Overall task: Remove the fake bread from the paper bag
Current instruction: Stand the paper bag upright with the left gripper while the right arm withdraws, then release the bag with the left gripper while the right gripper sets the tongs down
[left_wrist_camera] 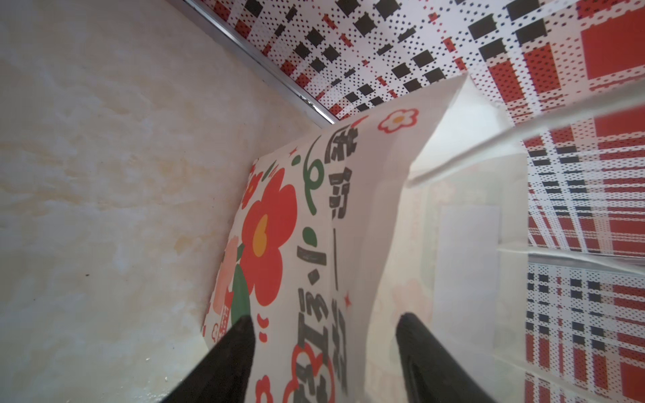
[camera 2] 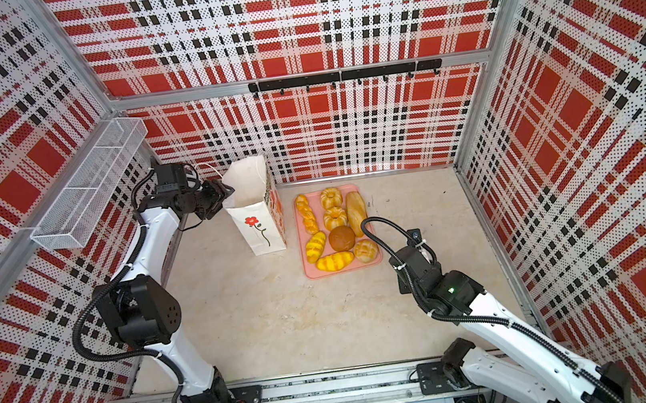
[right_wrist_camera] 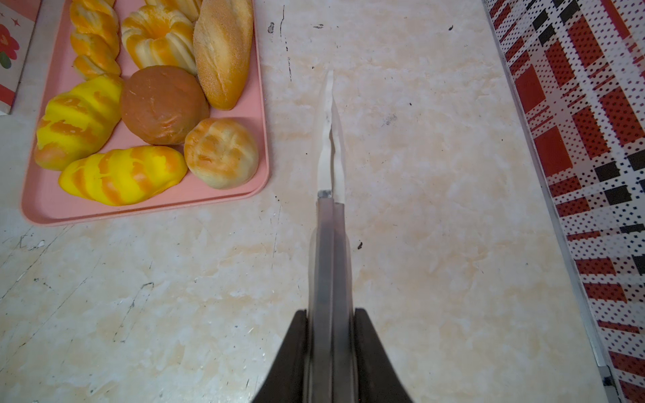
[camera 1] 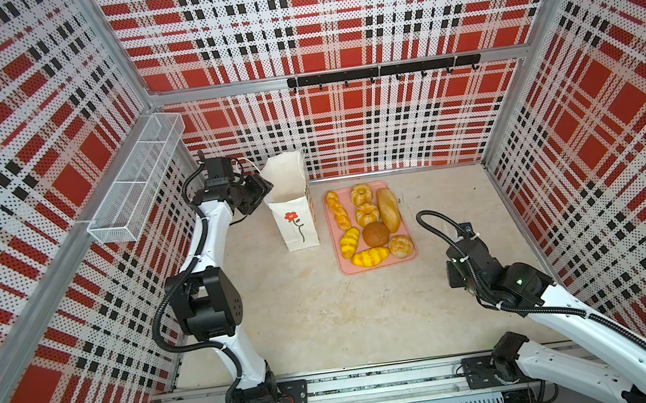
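Observation:
The white paper bag (camera 1: 295, 227) (camera 2: 260, 231) stands upright and open-topped at the back left, and no bread shows inside it. Several fake breads lie on the pink tray (camera 1: 346, 268) beside it, among them a long loaf (camera 1: 388, 209), a braid (camera 1: 337, 210) and a dark bun (camera 1: 375, 233). My left gripper (camera 1: 259, 189) (left_wrist_camera: 324, 321) is open at the bag's left rim, its fingers either side of the flowered wall (left_wrist_camera: 314, 226). My right gripper (right_wrist_camera: 331, 314) is shut on grey tongs (right_wrist_camera: 330, 244) with white tips, over bare table to the right of the tray (right_wrist_camera: 139, 206).
A white mesh basket (camera 1: 135, 183) hangs on the left wall, just above the left arm. A black hook rail (camera 1: 383, 71) runs along the back wall. Plaid walls close in three sides, and a metal rail crosses the front.

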### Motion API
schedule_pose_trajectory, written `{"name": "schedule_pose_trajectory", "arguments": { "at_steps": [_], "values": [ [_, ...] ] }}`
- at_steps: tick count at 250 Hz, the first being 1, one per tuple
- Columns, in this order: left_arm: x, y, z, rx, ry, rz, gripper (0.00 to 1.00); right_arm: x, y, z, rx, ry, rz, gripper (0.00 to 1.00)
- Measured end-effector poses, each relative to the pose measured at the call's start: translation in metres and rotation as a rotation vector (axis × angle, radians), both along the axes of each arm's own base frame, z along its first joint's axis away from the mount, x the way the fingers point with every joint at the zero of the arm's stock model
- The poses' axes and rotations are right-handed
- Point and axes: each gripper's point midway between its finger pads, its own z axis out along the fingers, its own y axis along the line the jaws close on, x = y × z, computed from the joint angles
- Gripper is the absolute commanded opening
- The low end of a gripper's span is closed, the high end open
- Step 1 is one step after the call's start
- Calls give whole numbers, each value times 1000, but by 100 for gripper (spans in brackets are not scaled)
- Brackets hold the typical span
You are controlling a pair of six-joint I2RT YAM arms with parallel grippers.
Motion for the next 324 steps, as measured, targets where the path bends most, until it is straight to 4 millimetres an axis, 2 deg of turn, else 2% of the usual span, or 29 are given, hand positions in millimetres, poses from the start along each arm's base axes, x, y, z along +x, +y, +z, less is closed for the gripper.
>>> {"name": "schedule_pose_trajectory", "arguments": {
  "at_steps": [3, 5, 57, 102, 137, 172, 197, 219, 241, 264, 282, 302, 324],
  "values": [
    [0, 0, 0, 2, 0, 0, 98, 0, 0, 0, 0, 0, 0, 0],
    [0, 0, 0, 2, 0, 0, 100, 0, 0, 0, 0, 1, 0, 0],
    [-1, -1, 2, 16, -9, -16, 99, -3, -1, -2, 8, 13, -9, 0],
    [-11, -4, 16, 31, -36, -32, 99, -6, -3, 0, 22, 9, -15, 0],
    [-30, -6, 42, 51, -86, -47, 99, -7, -3, 6, 32, -14, -7, 0],
    [-64, -1, 69, 93, -154, -49, 99, 4, -1, 13, -18, -26, 44, 0],
    [-96, 9, 84, 142, -209, -29, 99, 33, -3, 24, -38, -22, 41, 0],
    [-128, 27, 92, 206, -280, 25, 100, 75, -8, 31, -35, -28, 26, 0],
    [-162, 42, 88, 288, -355, 87, 100, 117, -14, 29, -57, -63, 32, 0],
    [-189, 44, 78, 351, -426, 111, 99, 155, -15, 8, -111, -47, 75, 0],
    [-202, 43, 60, 386, -444, 102, 99, 183, -17, -16, -152, 2, 103, 0],
    [-207, 43, 44, 420, -432, 81, 99, 214, -21, -45, -181, 63, 131, 0],
    [-206, 44, 25, 447, -407, 66, 100, 238, -31, -69, -206, 111, 143, 0]
  ]
}}
